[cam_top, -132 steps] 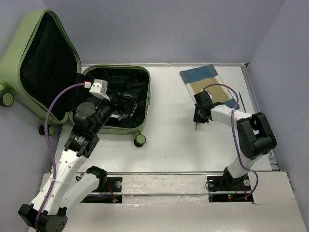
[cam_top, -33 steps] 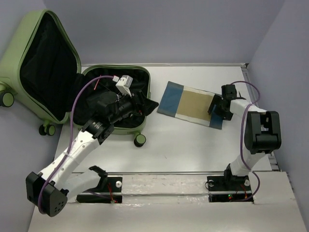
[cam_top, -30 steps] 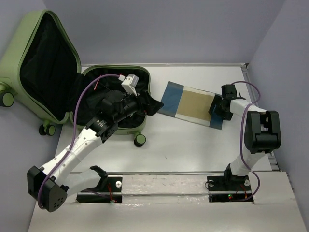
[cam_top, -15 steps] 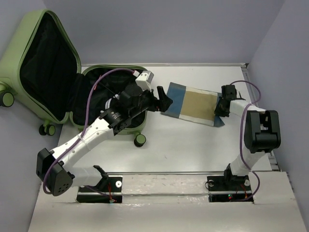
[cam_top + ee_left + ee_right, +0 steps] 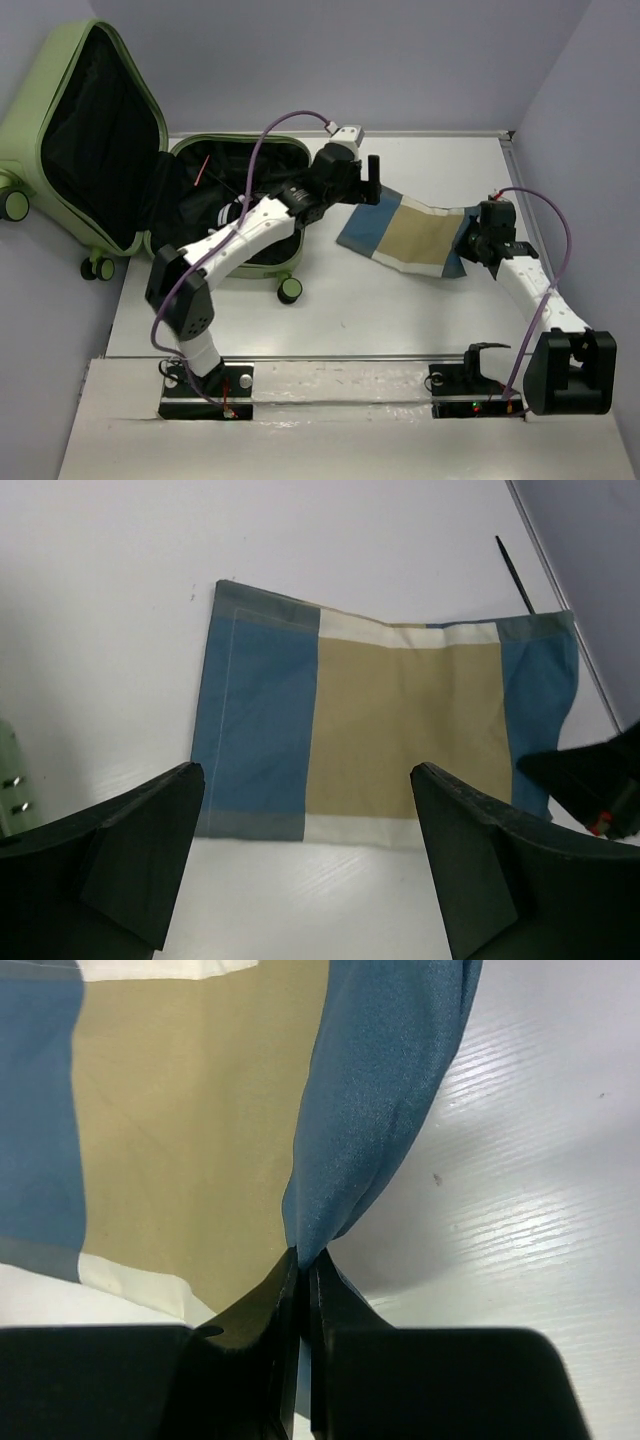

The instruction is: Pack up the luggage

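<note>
**Pack status: cloth pinched, not yet in the case**

- The luggage (image 5: 28, 125) sits at the far-left corner of the bench (image 5: 400, 320). It's open, with the lid tipped up past the left edge and the base shell flat on the bench, mouth up.
- The base lining is black and the left arm crosses over it. Can't tell what is already inside.
- The item in play is a blue/tan/cream striped cloth (image 5: 410, 235). It lies on the bench right of the luggage, around mid-depth. Its left end is near the base rim but apart from it, and no part is over the opening.
- Right fingers (image 5: 265, 1305) are clenched on the cloth's blue right-hand edge. The fabric bunches into a fold right at the tips, and that end looks lifted slightly off the bench.
- Left fingers (image 5: 130, 860) are released and spread wide, hanging high above the cloth's left end. Nothing sits between them and there's no contact with the fabric.

My read:
- Done: luggage open, one end of the cloth secured.
- Left: get the second grip on the left end, carry or drag the cloth across to the base shell, and drop it in. Closing the lid probably comes after.
- Roughly early-to-mid for this item.
</note>
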